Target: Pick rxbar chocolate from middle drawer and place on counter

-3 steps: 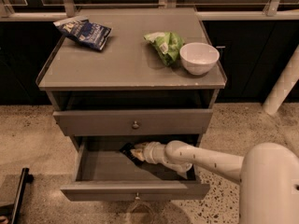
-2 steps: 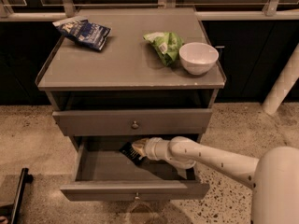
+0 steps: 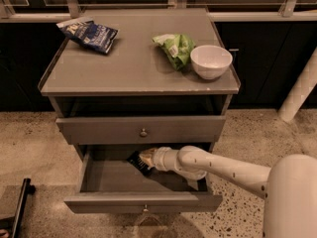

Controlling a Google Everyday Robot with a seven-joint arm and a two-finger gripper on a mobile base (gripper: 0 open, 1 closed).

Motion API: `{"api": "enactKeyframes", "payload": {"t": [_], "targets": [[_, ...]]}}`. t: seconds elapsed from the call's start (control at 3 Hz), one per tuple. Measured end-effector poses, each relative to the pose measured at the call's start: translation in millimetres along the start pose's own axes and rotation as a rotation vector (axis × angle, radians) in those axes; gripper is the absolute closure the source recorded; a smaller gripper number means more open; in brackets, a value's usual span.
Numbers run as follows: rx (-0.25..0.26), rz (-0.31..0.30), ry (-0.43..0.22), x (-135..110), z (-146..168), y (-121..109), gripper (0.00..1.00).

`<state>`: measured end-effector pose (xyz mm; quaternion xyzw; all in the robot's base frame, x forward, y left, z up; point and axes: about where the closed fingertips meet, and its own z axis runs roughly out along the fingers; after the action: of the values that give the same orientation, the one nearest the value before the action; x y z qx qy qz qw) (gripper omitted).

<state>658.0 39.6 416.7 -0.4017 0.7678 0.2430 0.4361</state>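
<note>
The middle drawer point(image 3: 99, 202) is pulled open below the shut upper drawer front. The rxbar chocolate point(image 3: 136, 161), a small black wrapper, lies tilted at the back of the drawer floor. My gripper point(image 3: 147, 157) reaches into the drawer from the right, its tip right at the bar's upper right end. Whether it touches or holds the bar does not show. The white arm crosses the drawer's right side and hides that part of the floor. The counter point(image 3: 124, 71) is the grey top of the cabinet above.
On the counter lie a blue crinkled bag point(image 3: 89, 33) at the back left, a green crinkled bag point(image 3: 173, 48) and a white bowl point(image 3: 211, 61) at the right. The upper drawer front point(image 3: 142, 129) overhangs my gripper. A white post point(image 3: 299, 90) stands at the right, a black object point(image 3: 20, 202) on the floor at the left.
My gripper has moved a little up. The bar lies where it was.
</note>
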Motion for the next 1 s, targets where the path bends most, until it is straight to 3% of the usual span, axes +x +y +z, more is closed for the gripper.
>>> {"api": "enactKeyframes", "payload": {"t": [0.67,1.0], "targets": [[-0.038,0.098,0.032,25,17,2,0.35],[-0.038,0.099,0.032,25,18,3,0.13]]}}
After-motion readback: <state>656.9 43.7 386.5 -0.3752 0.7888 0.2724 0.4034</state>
